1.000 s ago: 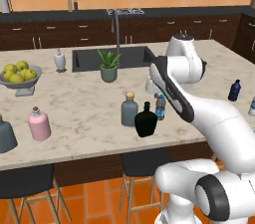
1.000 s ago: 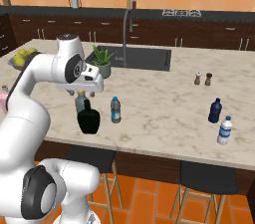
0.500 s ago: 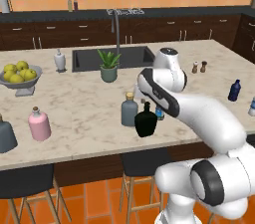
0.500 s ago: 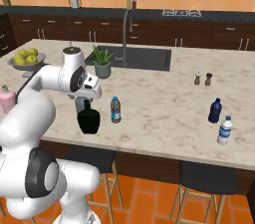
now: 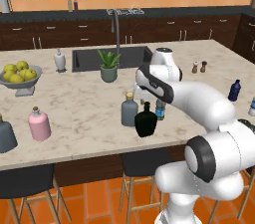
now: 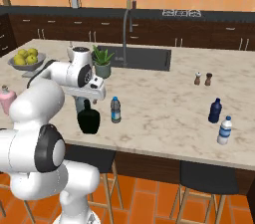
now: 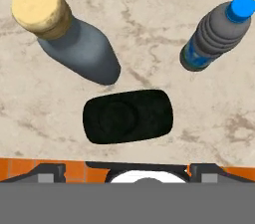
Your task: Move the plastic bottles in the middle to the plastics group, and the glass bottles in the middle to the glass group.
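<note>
Standing near the front edge of the marble island (image 5: 74,118), the squat black bottle (image 5: 146,121) is sitting in the middle cluster, and the hand view is looking straight down on its dark rounded top (image 7: 128,116). Just to its left and a little farther back, the slate grey-blue bottle (image 5: 129,110) with the tan cork is standing upright; in the right base view the arm is hiding most of it. Just to the right of the black bottle, the small blue water bottle (image 6: 115,109) is standing on its own, though in the left base view the forearm is covering all but its lower part (image 5: 160,111). In the hand view the three are sitting close together without touching, the cork-topped one (image 7: 74,44) on one side and the blue-capped one (image 7: 214,31) on the other.

The gripper is hanging above the cluster, and its fingers are showing wide apart at the bottom of the hand view, so it is open and holding nothing.

Far left, the pink bottle (image 5: 39,123) and the grey bell-shaped bottle (image 5: 6,135), partly cut by the frame edge, are standing together. Far right, the navy bottle (image 6: 214,110) and the pale bottle (image 6: 224,130) are standing near each other.
</note>
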### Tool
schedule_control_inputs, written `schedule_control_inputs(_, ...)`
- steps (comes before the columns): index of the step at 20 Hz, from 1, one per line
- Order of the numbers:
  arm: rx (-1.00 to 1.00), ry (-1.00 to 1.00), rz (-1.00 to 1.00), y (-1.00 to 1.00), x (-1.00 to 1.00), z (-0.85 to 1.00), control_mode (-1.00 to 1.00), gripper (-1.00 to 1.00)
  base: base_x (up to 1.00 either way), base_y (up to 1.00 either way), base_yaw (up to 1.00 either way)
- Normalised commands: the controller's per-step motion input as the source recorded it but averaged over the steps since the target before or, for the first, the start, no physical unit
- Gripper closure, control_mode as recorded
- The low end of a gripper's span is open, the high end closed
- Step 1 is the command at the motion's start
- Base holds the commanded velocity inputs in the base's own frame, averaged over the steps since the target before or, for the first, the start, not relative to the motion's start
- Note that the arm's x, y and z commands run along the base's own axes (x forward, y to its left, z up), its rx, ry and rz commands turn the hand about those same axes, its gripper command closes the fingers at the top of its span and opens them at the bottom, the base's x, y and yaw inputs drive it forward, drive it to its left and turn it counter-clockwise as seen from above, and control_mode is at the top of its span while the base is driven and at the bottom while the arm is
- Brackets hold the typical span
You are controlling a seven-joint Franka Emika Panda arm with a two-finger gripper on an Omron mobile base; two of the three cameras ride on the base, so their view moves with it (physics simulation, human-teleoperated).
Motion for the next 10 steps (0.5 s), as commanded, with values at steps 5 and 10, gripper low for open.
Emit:
schedule_control_inputs(5, 0.0, 0.0, 0.08, 0.02, 0.18, -0.28, -1.0, -1.0, 0.0, 0.0, 0.0)
schedule_control_inputs(10, -0.04, 0.0, 0.13, 0.03, 0.1, -0.23, -1.0, -1.0, 0.0, 0.0, 0.0)
